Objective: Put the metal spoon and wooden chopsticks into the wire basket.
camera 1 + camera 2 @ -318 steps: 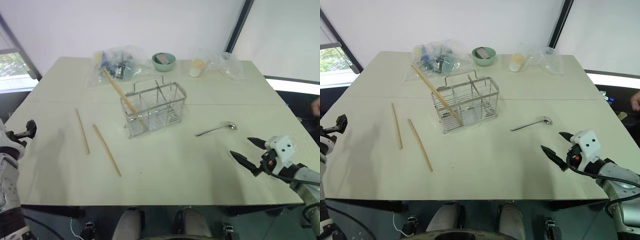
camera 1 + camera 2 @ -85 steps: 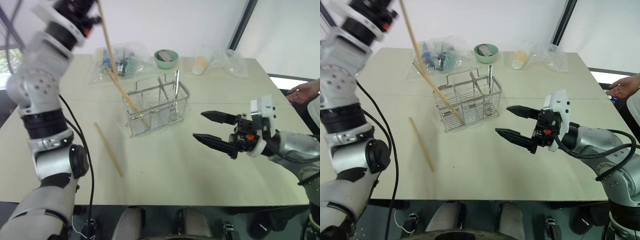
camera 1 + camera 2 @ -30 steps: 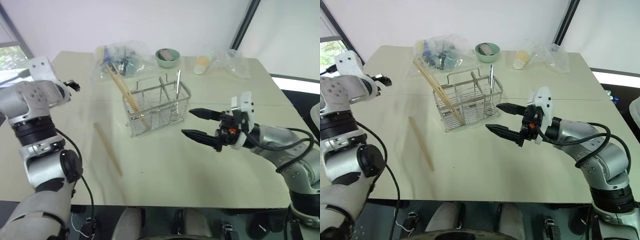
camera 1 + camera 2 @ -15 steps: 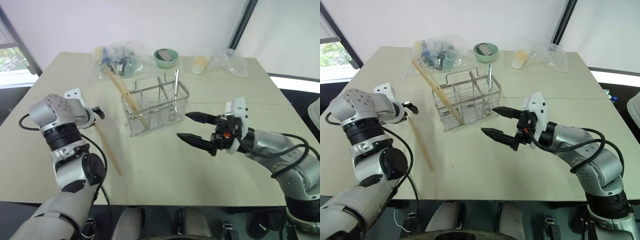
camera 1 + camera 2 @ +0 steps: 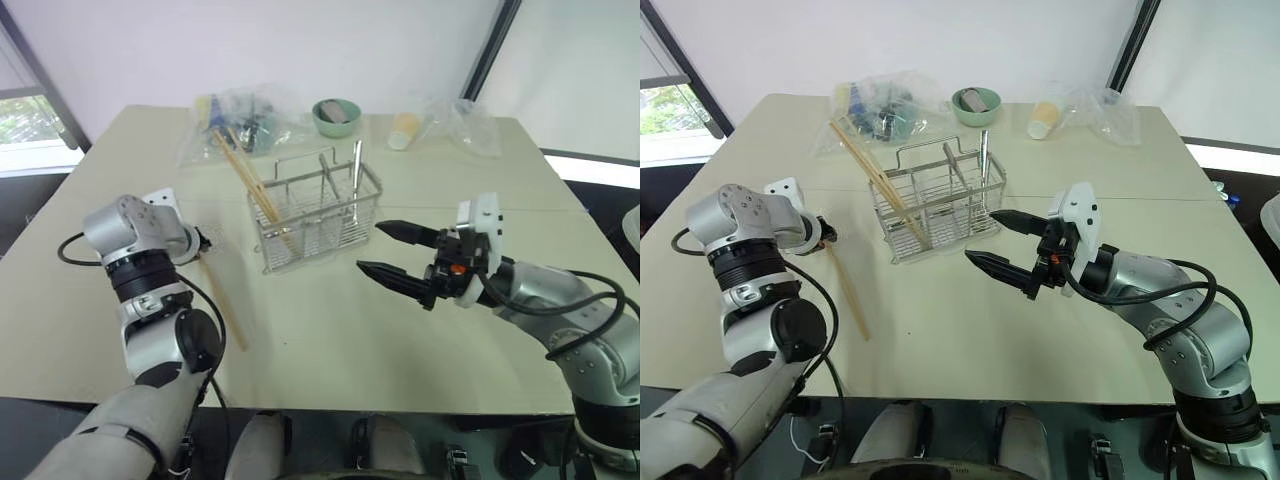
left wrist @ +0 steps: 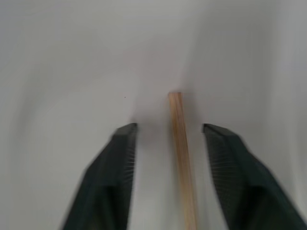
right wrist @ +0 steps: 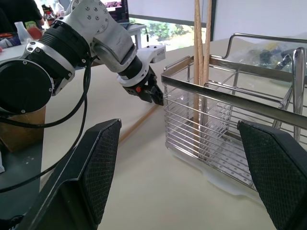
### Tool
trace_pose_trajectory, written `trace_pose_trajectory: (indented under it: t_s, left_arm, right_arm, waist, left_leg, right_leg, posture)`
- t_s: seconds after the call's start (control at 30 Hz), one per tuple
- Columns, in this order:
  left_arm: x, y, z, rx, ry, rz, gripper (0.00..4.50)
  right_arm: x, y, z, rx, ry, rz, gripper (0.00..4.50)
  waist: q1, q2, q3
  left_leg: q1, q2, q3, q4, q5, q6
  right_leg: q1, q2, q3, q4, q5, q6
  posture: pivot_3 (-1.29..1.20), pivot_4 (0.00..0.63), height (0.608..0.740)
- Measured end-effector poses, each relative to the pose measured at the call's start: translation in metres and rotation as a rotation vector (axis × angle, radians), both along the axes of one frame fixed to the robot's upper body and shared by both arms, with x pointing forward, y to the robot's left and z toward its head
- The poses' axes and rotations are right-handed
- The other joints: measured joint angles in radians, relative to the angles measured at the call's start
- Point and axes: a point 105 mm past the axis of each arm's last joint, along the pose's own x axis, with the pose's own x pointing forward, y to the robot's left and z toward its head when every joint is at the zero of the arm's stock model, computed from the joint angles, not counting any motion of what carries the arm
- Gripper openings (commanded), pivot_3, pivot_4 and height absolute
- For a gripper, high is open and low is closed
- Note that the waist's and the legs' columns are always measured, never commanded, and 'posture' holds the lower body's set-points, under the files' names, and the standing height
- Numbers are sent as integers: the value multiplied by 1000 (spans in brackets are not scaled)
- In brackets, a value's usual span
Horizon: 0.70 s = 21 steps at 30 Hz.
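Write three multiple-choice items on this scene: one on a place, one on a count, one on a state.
1. Where is the slim shiny metal spoon?
A. Flat on the table
B. Upright in the silver wire-mesh basket
C. In the green bowl

2. How many long light-tan wooden chopsticks lean in the basket?
A. None
B. Two
C. Four

3. The right hand is:
A. Open and empty
B. Shut on a cup
C. Shut on a bag

Key: 1 B, its handle rises from a rear compartment; 2 B, two sticks stand together; 3 A, its black fingers are spread, with nothing between.
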Motion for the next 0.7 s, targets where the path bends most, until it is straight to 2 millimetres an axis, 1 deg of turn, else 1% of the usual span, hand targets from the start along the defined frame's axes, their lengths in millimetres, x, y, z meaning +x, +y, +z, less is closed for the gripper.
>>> trace_pose_trajectory:
  t_s: [0.03, 0.27, 0.33, 0.4, 0.43, 0.47, 0.5, 0.53, 0.57, 0.63, 0.7]
  left_arm:
    - [1, 0, 0, -8, -3, 1, 38]
    - [4, 1, 2, -27, -12, 19, 38]
    - [7, 6, 3, -21, -36, 35, 38]
    - [11, 18, 8, -1, -79, 66, 38]
    - [17, 27, 14, 15, -131, 94, 38]
    - [24, 39, 25, 40, -200, 131, 38]
    - [31, 53, 42, 66, -293, 172, 38]
    - [37, 63, 59, 80, -380, 200, 38]
    - [44, 74, 85, 89, -511, 228, 38]
    - [49, 87, 134, 113, -767, 250, 38]
    - [48, 90, 175, 103, -993, 239, 38]
  right_arm:
    - [0, 0, 0, 2, 1, 1, 4022]
    - [0, 0, 0, 4, 2, 1, 4022]
    - [0, 0, 0, 4, 3, 2, 4022]
    - [1, -1, -1, 4, 7, 1, 4022]
    - [1, -1, -1, 5, 10, -1, 4022]
    - [3, -3, -2, 5, 15, -5, 4022]
    - [3, -4, -2, 0, 17, -9, 4022]
    - [3, -5, -1, 1, 19, -10, 4022]
    - [3, -6, 0, 5, 23, -10, 4022]
    - [3, -6, 2, 1, 28, 1, 4022]
    - [2, -6, 3, -13, 33, 10, 4022]
  waist:
    - [0, 0, 0]
    - [-3, 0, 0]
    - [-4, -1, 0]
    - [-5, -2, 1]
    - [-6, -2, 1]
    - [-6, -3, 2]
    - [-6, -4, 2]
    - [-5, -4, 2]
    - [-4, -4, 2]
    - [-3, -3, 2]
    - [-2, -3, 1]
  left_leg:
    - [0, 0, 0, 0, 0, 0]
    - [-1, 0, 0, -1, 1, 1]
    - [-1, 0, 0, -1, 1, 1]
    - [-1, 1, 0, -1, 0, 1]
    - [-1, 1, 0, -1, 0, 0]
    - [-3, 2, 0, -1, 0, 0]
    - [-4, 2, 0, -1, 0, 0]
    - [-5, 2, 0, -1, 0, 0]
    - [-7, 2, 0, 0, 0, 0]
    - [-7, 1, 1, -1, 1, -2]
    - [-8, -1, 2, -1, 2, -3]
  right_leg:
    - [0, 0, 0, 0, 0, 0]
    - [-1, 0, 0, 0, 0, 0]
    - [-1, 0, 0, 0, 0, 0]
    - [-2, 1, 0, 0, 0, 0]
    - [-2, 1, 0, 0, 0, 0]
    - [-4, 1, 0, 0, 0, -1]
    - [-5, 1, 0, 0, 1, -1]
    - [-6, 1, 0, 0, 1, -1]
    - [-7, 0, 0, 0, 1, -2]
    - [-8, -3, 0, 0, 1, -2]
    - [-7, -7, -1, 0, 1, -1]
  posture:
    - [0, 150, 633]
    - [0, 150, 633]
    - [0, 150, 633]
    - [0, 150, 633]
    - [0, 150, 633]
    - [0, 150, 633]
    - [0, 150, 633]
    - [0, 150, 633]
    - [0, 150, 633]
    - [0, 150, 633]
    - [0, 150, 633]
